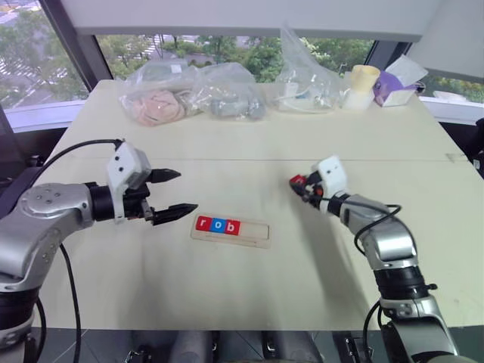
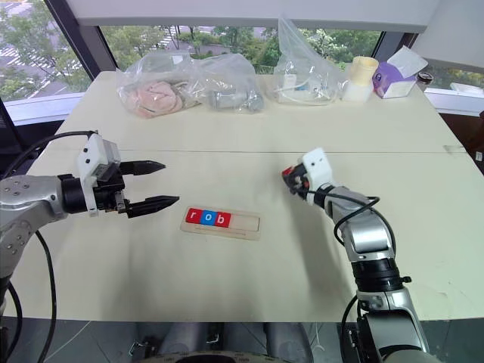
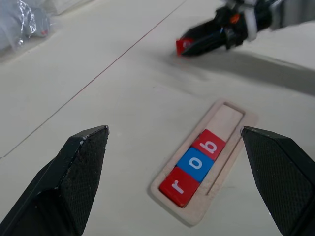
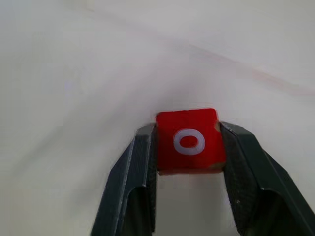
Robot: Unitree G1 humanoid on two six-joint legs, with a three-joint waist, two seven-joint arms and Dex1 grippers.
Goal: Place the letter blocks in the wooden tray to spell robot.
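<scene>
- One red tile marked "o" (image 4: pixel 188 141) sits pinched between the two fingers of my right gripper (image 4: pixel 189 147), a pad pressed on each side edge so the white letter faces up at the wrist camera; from the head view the tile looks to be off the table (image 1: pixel 318 280), though I can't be sure of the gap
- I read that edge grip as deliberate: it leaves the underside free, so I can set the tile flat into a groove without my fingers in the way
- My left gripper (image 1: pixel 172 194) hangs with its fingers spread wide and nothing between them, just to the left of the wooden tray (image 1: pixel 257 237), seemingly parked where it can watch the tray without blocking my right arm's approach
- The tray lies near the middle of the table, between my two arms, with three tiles seated at its left end, touching one another: red "r" (image 3: pixel 176 185), blue "o" (image 3: pixel 196 163), red "b" (image 3: pixel 210 145)
- Readable writing so far is "rob"; the right part of the groove is bare, so I judge the held "o" goes in just beside the "b"
- I can't pick out the "t" tile
- Clear plastic bags (image 2: pixel 189 87), a pale cup (image 1: pixel 361 85) and a purple box (image 1: pixel 389 87) line the far edge, well apart from the tray; I can read no labels on them
</scene>
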